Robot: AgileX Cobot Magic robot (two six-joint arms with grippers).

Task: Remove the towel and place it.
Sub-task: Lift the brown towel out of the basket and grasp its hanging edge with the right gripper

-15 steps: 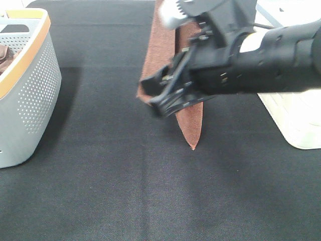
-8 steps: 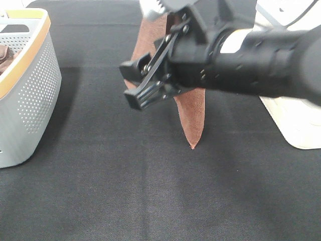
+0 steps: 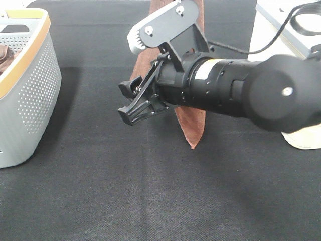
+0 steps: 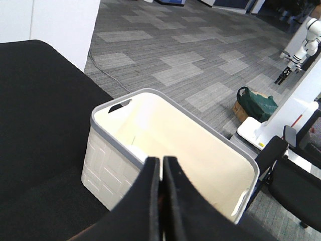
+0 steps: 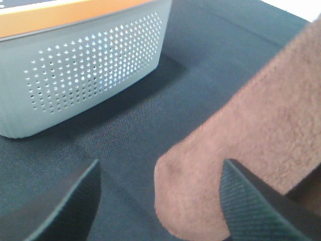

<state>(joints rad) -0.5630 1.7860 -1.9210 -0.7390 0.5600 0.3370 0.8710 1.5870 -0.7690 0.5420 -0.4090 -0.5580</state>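
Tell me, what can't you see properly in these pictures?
- High view: the top of the rust-brown terry towel runs off the upper edge; what holds it is unseen.
- High view: the black right gripper and its arm cover the towel's middle.
- High view: the grey perforated plastic basket is cut by the left edge.

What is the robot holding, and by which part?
The towel, by its top edge out of view, apparently in the shut left jaws; the right jaws stand open.

Right arm rolled, closer to camera — its jaws shifted left across towel.
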